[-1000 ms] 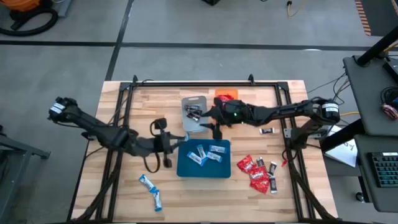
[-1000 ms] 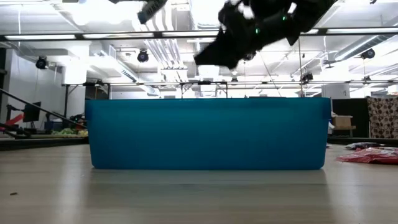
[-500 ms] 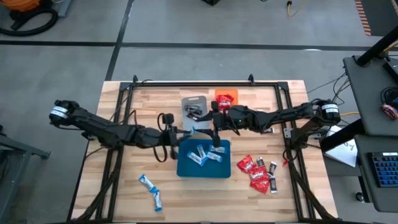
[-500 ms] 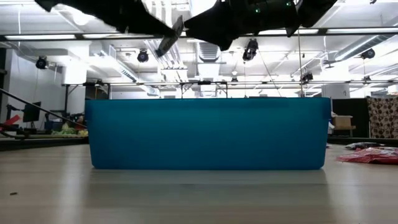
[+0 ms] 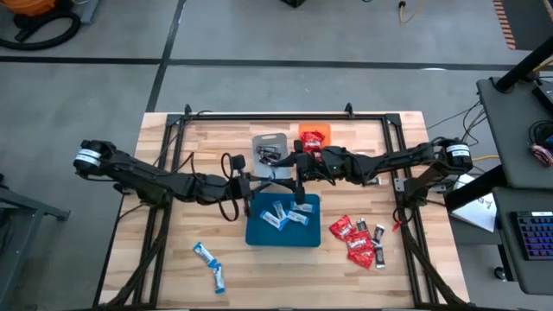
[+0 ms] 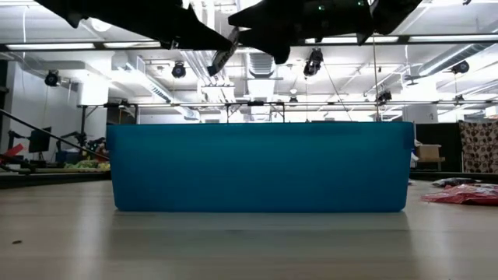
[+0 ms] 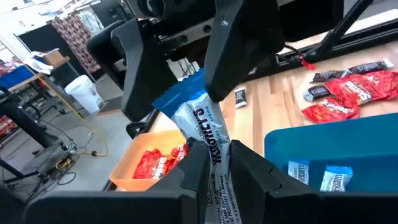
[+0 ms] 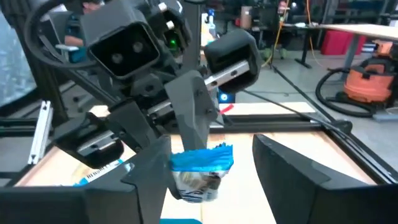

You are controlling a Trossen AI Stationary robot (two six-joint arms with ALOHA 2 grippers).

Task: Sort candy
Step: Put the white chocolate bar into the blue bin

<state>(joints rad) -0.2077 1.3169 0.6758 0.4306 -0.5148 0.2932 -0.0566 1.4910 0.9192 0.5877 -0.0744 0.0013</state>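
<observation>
Between the left end effector's (image 7: pixel 214 163) closed fingers stood a blue-and-white bar (image 7: pixel 200 121), long axis upright above the blue tray (image 5: pixel 259 231); the right end effector (image 8: pixel 211 168) faced it, spread open and empty.

A blue-and-white bar (image 7: pixel 202 121) above a blue tray (image 5: pixel 283 231); red packets (image 5: pixel 354 238) (shiny) at four o'clock; orange tray (image 5: pixel 314 135) at twelve.
</observation>
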